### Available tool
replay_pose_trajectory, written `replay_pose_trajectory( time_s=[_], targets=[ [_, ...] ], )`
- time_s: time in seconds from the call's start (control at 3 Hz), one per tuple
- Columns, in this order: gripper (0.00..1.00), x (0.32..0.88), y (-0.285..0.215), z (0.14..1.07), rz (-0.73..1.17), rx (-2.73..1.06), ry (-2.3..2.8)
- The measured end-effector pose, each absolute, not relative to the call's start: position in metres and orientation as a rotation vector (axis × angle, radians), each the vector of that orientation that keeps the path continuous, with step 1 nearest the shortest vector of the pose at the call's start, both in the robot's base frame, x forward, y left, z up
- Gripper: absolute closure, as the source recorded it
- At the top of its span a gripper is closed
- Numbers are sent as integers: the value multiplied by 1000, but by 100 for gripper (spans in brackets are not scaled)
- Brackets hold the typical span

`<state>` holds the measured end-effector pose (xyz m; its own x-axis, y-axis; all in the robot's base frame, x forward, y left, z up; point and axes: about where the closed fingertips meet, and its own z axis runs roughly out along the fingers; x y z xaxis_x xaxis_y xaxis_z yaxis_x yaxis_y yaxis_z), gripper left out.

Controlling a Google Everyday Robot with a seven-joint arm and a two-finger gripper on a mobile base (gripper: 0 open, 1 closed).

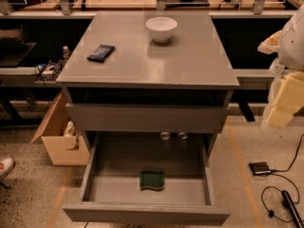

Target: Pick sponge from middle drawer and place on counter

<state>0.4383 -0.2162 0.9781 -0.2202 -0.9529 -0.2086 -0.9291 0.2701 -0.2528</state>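
Observation:
The sponge [152,180], dark green face up with a pale edge, lies on the floor of the open middle drawer [95,175], near the middle of its front. The drawer is pulled out from the grey cabinet. The counter [190,56] is the cabinet's flat grey top. My gripper [281,109], pale yellow below a white arm, hangs at the right edge of the view. It is to the right of the cabinet well above counter height, well away from the sponge and holding nothing that I can see.
A white bowl [161,28] stands at the back of the counter and a flat dark packet [100,52] lies at its left. A cardboard box [54,137] sits on the floor left of the cabinet. Cables and a small black box [260,168] lie on the floor at right.

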Motion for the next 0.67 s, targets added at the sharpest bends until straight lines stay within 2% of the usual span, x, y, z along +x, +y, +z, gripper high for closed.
replay_pose_trajectory(
  time_s=[0.33,0.67],
  targets=[
    [0,438,-215,976,-102,-1719,2219],
    [0,439,-209,937,-35,-1743,2230]
  ],
)
